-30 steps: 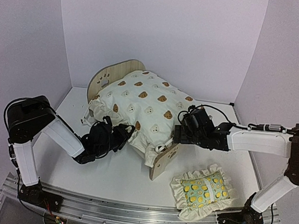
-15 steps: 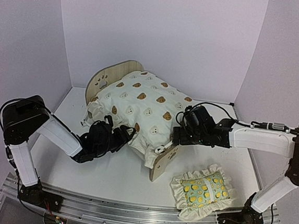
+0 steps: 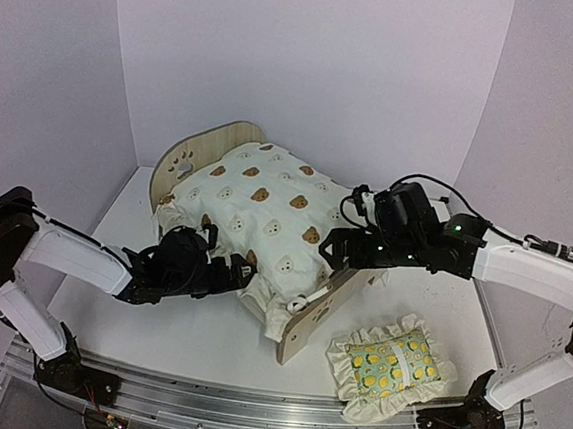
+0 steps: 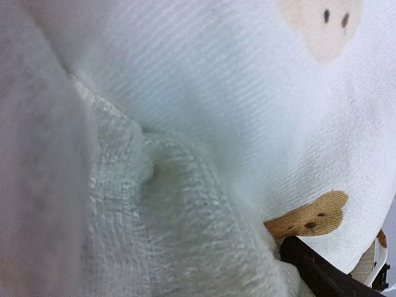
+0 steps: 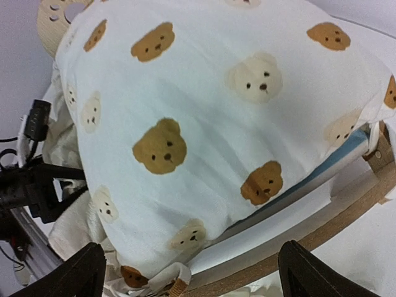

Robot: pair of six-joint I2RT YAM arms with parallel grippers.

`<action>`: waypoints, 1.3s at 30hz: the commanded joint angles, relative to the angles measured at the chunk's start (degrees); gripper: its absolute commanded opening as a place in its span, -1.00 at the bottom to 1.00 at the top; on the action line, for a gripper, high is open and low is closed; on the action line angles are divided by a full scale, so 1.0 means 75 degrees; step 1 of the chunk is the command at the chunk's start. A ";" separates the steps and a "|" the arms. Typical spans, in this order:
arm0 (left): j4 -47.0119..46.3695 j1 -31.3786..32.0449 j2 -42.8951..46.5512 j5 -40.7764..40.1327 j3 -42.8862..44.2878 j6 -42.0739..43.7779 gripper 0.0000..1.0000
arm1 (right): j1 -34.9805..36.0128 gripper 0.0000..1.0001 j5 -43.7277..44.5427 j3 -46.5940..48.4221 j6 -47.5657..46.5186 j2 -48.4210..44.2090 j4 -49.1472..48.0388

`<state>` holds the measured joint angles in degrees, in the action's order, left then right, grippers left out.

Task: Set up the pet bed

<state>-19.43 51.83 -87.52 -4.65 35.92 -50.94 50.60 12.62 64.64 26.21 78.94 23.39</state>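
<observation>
Carrying every item below: 1 white counter (image 3: pixel 205 338), walled on 3 sides by pale panels, with 2 arms reaching in from its near edge.

Item 1: the pet bed (image 3: pixel 315 312). Light-wood frame, standing mid-counter and set on a diagonal. Its rounded headboard with paw-print cutout points to the far left; its footboard faces the near side. The right wrist view shows a strip of the blue base and a curved wooden rail under the bedding. Most of the frame is covered.

Item 2: cream bear-print cushion (image 3: pixel 268 198). It lies on the bed from headboard to footboard, domed in the middle, and its near-left edge spills over the side rail. A tie hangs at the near corner beside the footboard.

Item 3: green lemon-print pillow (image 3: pixel 389 364), ruffled border. It lies flat on the counter to the near right, apart from the bed.

Item 4: right tool (image 3: pixel 341 251). It hovers over the cushion's right side near the footboard, with fingers spread wide and nothing between them.

Item 5: left tool (image 3: pixel 233 270). It sits low at the cushion's near-left edge, pressed into the fabric. Cloth fills its own camera, only 1 dark finger (image 4: pixel 312 272) shows, and it is open, not gripping the cloth.
</observation>
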 commanded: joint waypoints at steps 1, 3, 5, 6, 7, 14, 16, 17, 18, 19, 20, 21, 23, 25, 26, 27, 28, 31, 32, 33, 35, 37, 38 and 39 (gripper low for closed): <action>0.3389 0.0246 0.1508 0.0212 0.0389 0.2505 0.99 | 0.0575 0.96 -0.0335 0.0154 0.0704 -0.0692 0.0315; 0.4248 0.0247 0.1833 0.0385 0.0737 0.2507 0.99 | 0.1058 0.96 -0.0065 -0.0048 0.0976 -0.0845 0.0326; 0.4964 0.0245 0.1918 0.0457 0.1057 0.2592 0.99 | 0.1682 0.96 0.0184 -0.0200 0.1281 -0.0790 0.0326; 0.5152 0.0238 0.1889 0.0370 0.1142 0.2650 0.99 | 0.1985 0.96 0.0268 -0.0270 0.1419 -0.0727 0.0328; 0.5283 0.0236 0.1825 0.0205 0.1183 0.2672 0.99 | 0.2212 0.96 0.0319 -0.0362 0.1565 -0.0657 0.0331; 0.3889 0.0242 0.2182 0.0140 0.0478 0.2086 0.99 | 0.2932 0.96 0.1045 -0.1668 0.2584 -0.0882 -0.0138; 0.2911 0.0242 0.2761 -0.0088 -0.0044 0.1603 0.99 | 0.2933 0.96 0.1091 -0.1963 0.2632 -0.0910 -0.0439; 0.2265 0.0240 0.3092 -0.0150 -0.0400 0.1343 0.99 | 0.2933 0.96 0.1088 -0.2049 0.2620 -0.0888 -0.0572; 0.1804 0.0238 0.3316 -0.0122 -0.0625 0.1251 0.99 | 0.2933 0.96 0.1092 -0.2104 0.2613 -0.0848 -0.0671; 0.1510 0.0237 0.3471 -0.0027 -0.0737 0.1267 0.99 | 0.2933 0.96 0.1095 -0.2181 0.2601 -0.0799 -0.0788; 0.1419 0.0237 0.3560 0.0062 -0.0718 0.1298 0.99 | 0.2933 0.96 0.1093 -0.2232 0.2587 -0.0740 -0.0954; 0.1563 0.0236 0.3590 0.0142 -0.0577 0.1333 0.99 | 0.2933 0.96 0.1117 -0.2294 0.2576 -0.0658 -0.1138; 0.2266 0.0241 0.3525 0.0203 -0.0064 0.1335 0.99 | 0.2933 0.96 0.1177 -0.2438 0.2529 -0.0466 -0.1567; 0.2856 0.0242 0.3484 0.0105 0.0245 0.1021 0.99 | 0.2933 0.96 0.1292 -0.2565 0.2448 -0.0205 -0.2031; 0.2918 0.0240 0.3521 0.0008 0.0218 0.0747 0.99 | 0.2933 0.96 0.1353 -0.2603 0.2384 -0.0074 -0.2225; 0.2880 0.0237 0.3585 -0.0115 0.0136 0.0411 0.99 | 0.2933 0.96 0.1425 -0.2629 0.2325 0.0078 -0.2395; 0.2743 0.0237 0.3684 -0.0290 -0.0079 0.0048 0.99 | 0.2933 0.96 0.1505 -0.2636 0.2290 0.0251 -0.2520; 0.0760 0.0237 0.4098 -0.0350 -0.1523 -0.0963 0.99 | 0.2933 0.96 0.1639 -0.2619 0.2175 0.0671 -0.2758; 0.0058 0.0237 0.4188 -0.0400 -0.1980 -0.1246 0.99 | 0.2933 0.96 0.1662 -0.2619 0.2161 0.0784 -0.2835; -0.0557 0.0232 0.4207 -0.0412 -0.2301 -0.1423 0.99 | 0.2933 0.96 0.1677 -0.2611 0.2134 0.0880 -0.2898; -0.1481 0.0226 0.4189 -0.0384 -0.2692 -0.1685 0.99 | 0.2933 0.96 0.1705 -0.2558 0.2050 0.1053 -0.2951; -0.2099 0.0226 0.4201 -0.0362 -0.2860 -0.1868 0.99 | 0.2933 0.96 0.1694 -0.2463 0.1969 0.1194 -0.2954; -0.2187 0.0225 0.4227 -0.0378 -0.2838 -0.1905 0.99 | 0.2933 0.96 0.1687 -0.2424 0.1943 0.1240 -0.2955; -0.2109 0.0222 0.4256 -0.0401 -0.2734 -0.1898 0.99 | 0.2933 0.96 0.1687 -0.2397 0.1910 0.1281 -0.2955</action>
<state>-18.13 53.05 -56.95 -7.87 14.27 -61.01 73.05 22.81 45.45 42.40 85.21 1.68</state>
